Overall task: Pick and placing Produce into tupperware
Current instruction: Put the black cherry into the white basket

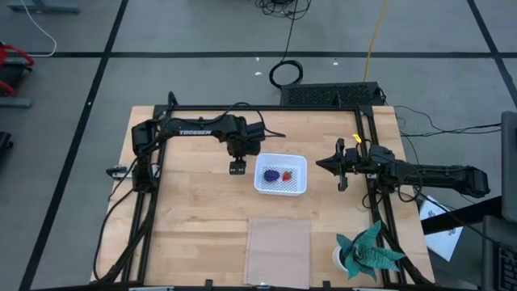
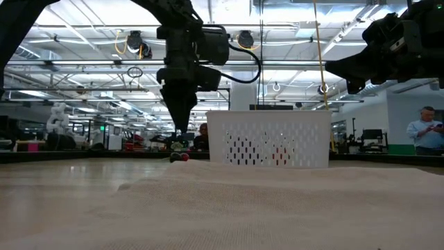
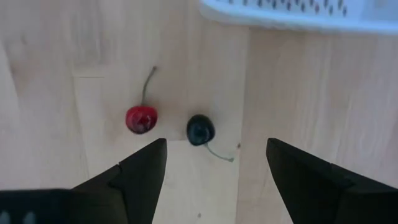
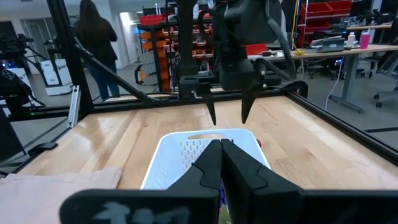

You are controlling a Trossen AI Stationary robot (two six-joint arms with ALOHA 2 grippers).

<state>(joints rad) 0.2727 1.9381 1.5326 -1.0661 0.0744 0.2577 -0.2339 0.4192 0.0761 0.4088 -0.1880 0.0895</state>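
The white tupperware (image 1: 280, 185) sits mid-table and holds the purple-blue bunch (image 1: 271, 175) and the red strawberry (image 1: 286, 175). Two small berries lie on the wood just left of it: a red one (image 3: 141, 119) and a dark one (image 3: 200, 129), each with a stem. My left gripper (image 3: 216, 163) hangs open above them, pointing down, and its fingertips are clear of both (image 2: 179, 132). My right gripper (image 4: 221, 155) is shut and waits level at the tupperware's right side (image 1: 327, 164), pointing toward it.
A flat pale pinkish-beige cloth (image 1: 278, 249) lies near the table's near edge. A teal paper plant (image 1: 367, 252) stands in a white pot at the near right corner. Black frame rails run along the table's sides. People stand in the room beyond the table.
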